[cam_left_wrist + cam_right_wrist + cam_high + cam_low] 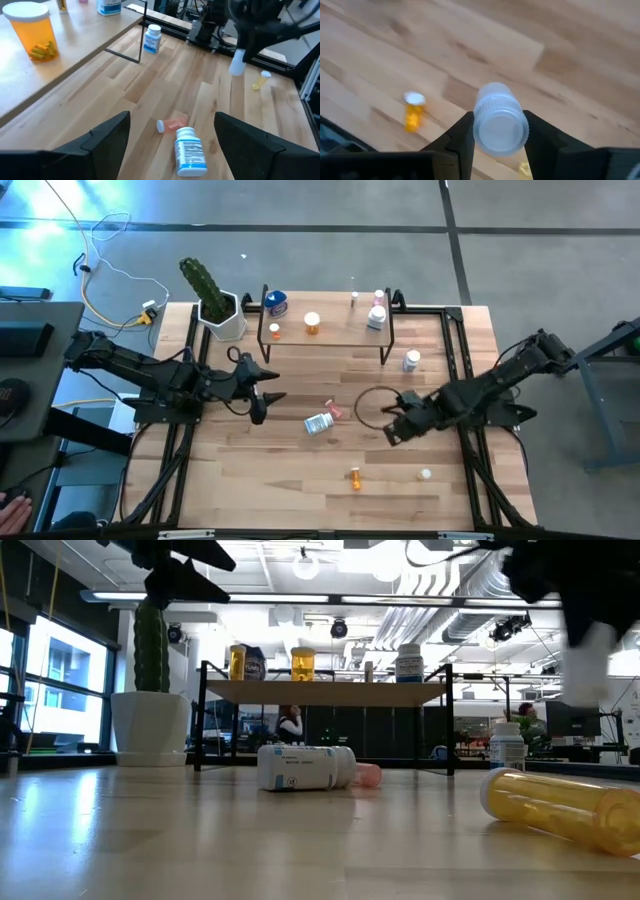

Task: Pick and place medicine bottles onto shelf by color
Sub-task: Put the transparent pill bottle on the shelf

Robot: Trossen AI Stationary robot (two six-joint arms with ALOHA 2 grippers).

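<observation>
High view, table: the wooden table [300,480] holds the shelf [330,335] near its far edge, with a green cactus [207,288] in a white pot at the far left corner.
High view, shelf: a blue bottle [276,303], two small orange bottles [312,322] and a white bottle [376,318] stand on the board.
High view, table bottles: a white bottle with a label [318,423] lies near the middle, touching a pink bottle [333,412]. Another white bottle [411,361] stands just off the shelf's right end. An orange bottle [355,477] lies near the front edge.
High view, left gripper: the left gripper [268,392] hangs over the table's left half, beside the shelf's left legs.
High view, right gripper: the right gripper [393,428] is over the right half.

Low view, floor of table: the labelled white bottle [305,767] lies in front of the shelf [325,692]. A big orange bottle [560,808] lies close on the right.

Left wrist view, left gripper: its jaws are spread wide with nothing between them. The labelled white bottle [190,151] and the pink bottle [172,123] lie on the wood past them.

Right wrist view, right gripper: the jaws pinch a small white bottle [500,125] by its sides, up in the air above the table. An orange bottle [413,111] lies on the wood below.
</observation>
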